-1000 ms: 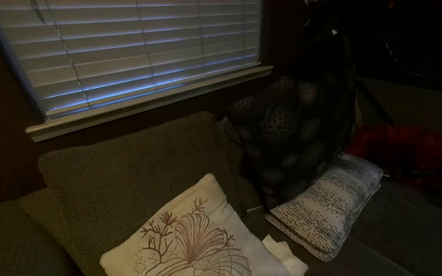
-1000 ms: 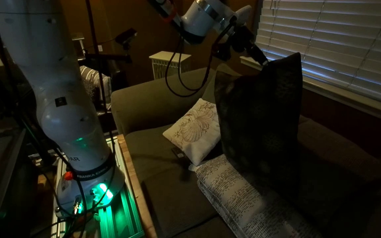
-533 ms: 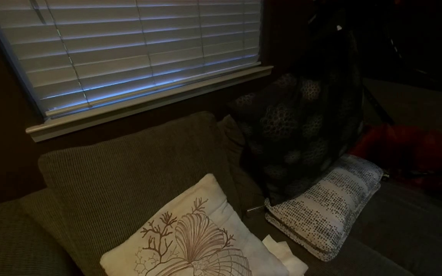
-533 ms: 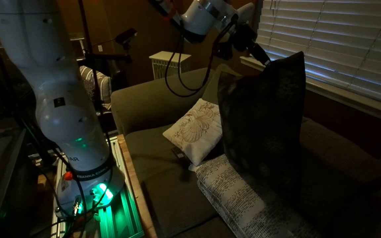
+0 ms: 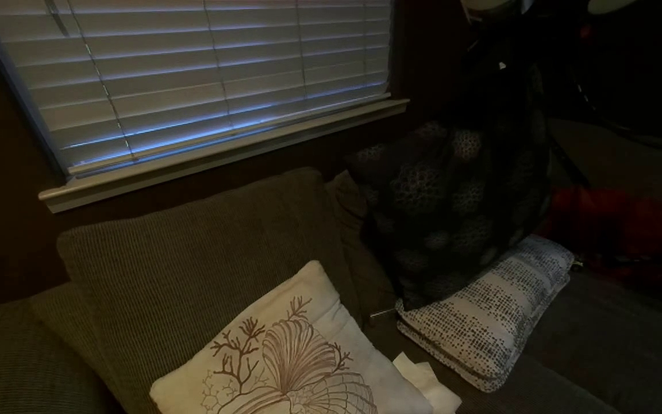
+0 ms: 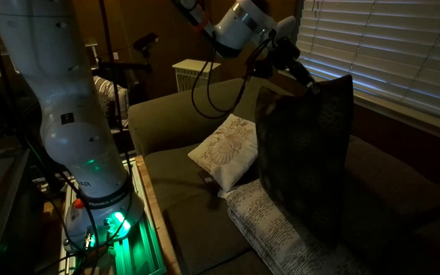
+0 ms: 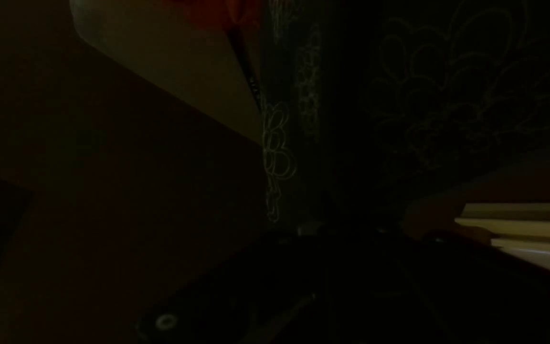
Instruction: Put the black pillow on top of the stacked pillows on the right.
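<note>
In dim light, the tool (image 6: 314,88) holds the black pillow (image 6: 304,152) by its top edge in a narrow pinch. The pillow is roughly upright over the back of the pale stack (image 5: 497,310), its lower corner overlapping the stack's edge in an exterior view; whether it rests there, I cannot tell. On the olive surface (image 6: 197,229) nearby leans a white pillow (image 6: 225,147) with a brown shell motif.

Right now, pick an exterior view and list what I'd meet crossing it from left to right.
In an exterior view: robot base, white pillow with shell motif, black pillow, window blinds.
</note>
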Available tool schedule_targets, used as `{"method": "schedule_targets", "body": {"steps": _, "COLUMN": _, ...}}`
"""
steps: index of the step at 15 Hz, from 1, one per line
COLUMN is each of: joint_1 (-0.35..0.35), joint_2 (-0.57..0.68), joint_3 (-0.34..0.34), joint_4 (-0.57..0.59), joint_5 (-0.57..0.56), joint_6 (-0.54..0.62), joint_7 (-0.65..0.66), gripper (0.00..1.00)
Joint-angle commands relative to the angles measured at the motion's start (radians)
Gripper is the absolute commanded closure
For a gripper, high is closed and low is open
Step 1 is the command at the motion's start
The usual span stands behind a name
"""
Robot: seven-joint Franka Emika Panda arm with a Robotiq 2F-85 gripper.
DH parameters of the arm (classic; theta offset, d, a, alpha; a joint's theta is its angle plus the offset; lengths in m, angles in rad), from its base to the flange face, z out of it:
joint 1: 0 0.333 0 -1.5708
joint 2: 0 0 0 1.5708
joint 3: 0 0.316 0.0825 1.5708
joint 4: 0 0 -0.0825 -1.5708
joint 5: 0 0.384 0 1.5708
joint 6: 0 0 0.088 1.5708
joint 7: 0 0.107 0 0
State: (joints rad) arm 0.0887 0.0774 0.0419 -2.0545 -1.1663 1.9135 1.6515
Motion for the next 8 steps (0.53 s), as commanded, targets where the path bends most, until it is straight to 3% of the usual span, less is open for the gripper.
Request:
{"method": "schedule_targets", "body": {"steps": 1, "joint_1": -0.013, "joint_2": -0.008, "joint_3": -0.007, "joint_4": 0.021, "joint_5": -0.091, "joint_6": -0.029, "joint_7": 0.069, "gripper": 0.99}}
{"method": "schedule_targets", "body": {"steps": 8, "joint_1": -0.055, "joint_2": 0.051, "joint_3": -0.042, "joint_4": 0.026, "joint_5": -0.227, "joint_6": 0.022, "joint_7": 0.142, "gripper": 0.99}}
